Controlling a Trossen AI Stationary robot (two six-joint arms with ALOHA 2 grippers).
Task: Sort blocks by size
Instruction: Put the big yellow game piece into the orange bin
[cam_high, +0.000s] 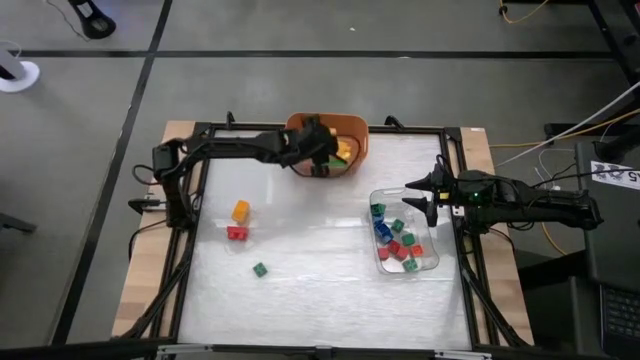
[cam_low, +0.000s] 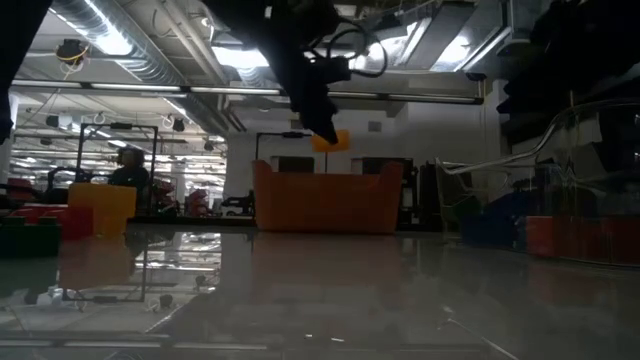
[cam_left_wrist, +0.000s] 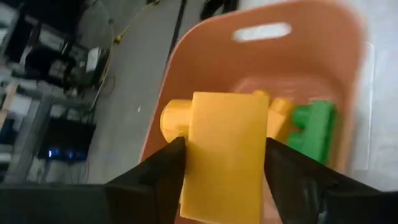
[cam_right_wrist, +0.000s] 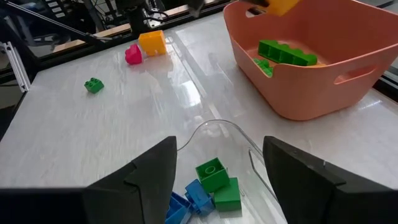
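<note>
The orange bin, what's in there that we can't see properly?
- High view: the left claw covers part of the orange bin.
- Left wrist view: the yellow brick hides the bin floor.
- Low view: the bin wall hides everything inside.
- Right wrist view: only a green brick shows clearly.

Both arms dark, near black, built of slim jointed segments. Left arm (cam_high: 235, 147): black cable loops at its base, beside the table (cam_high: 320, 290) edge. Right arm (cam_high: 530, 200): small green light on the wrist housing. Fingers (cam_right_wrist: 146, 180) matte black, flat, wedge-shaped with angular edges.
</note>
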